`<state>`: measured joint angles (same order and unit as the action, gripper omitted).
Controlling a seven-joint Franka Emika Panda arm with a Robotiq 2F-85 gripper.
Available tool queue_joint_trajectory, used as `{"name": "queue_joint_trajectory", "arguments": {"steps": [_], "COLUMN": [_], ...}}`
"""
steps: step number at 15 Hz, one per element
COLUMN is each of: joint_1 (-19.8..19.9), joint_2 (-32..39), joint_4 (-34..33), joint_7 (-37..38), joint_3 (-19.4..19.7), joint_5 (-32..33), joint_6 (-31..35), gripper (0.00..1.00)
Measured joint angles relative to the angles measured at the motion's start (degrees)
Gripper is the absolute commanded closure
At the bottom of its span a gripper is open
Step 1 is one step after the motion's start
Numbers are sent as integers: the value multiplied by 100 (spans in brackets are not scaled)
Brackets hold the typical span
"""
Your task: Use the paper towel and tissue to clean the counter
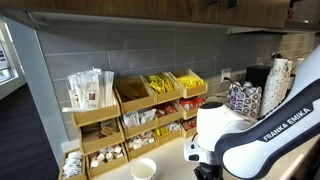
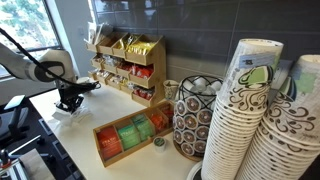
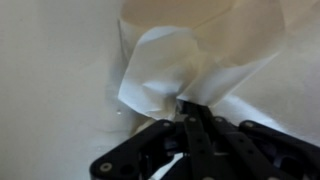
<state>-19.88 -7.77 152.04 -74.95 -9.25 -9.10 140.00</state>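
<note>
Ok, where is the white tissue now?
In the wrist view the white tissue lies crumpled on the counter, pinched by the shut gripper, beside a beige sheet.

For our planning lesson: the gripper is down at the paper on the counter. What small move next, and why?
Probably a short sideways drag across the counter. In the wrist view the gripper is shut on a fold of the white paper, which lies on the counter, so wiping can begin.
</note>
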Motion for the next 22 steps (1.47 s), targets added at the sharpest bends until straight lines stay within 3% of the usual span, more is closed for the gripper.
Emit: {"name": "queue_joint_trajectory", "arguments": {"steps": [4, 9, 17, 22], "joint_1": [-14, -15, -22, -80], "joint_2": [2, 29, 46, 176], "joint_4": [-63, -69, -81, -169], "joint_7": [-134, 201, 18, -321], "joint_3": [-69, -170, -179, -266], "joint_5": [-385, -993, -1124, -2093], "joint_6": [-448, -490, -495, -489], "gripper": [93, 93, 93, 94]}}
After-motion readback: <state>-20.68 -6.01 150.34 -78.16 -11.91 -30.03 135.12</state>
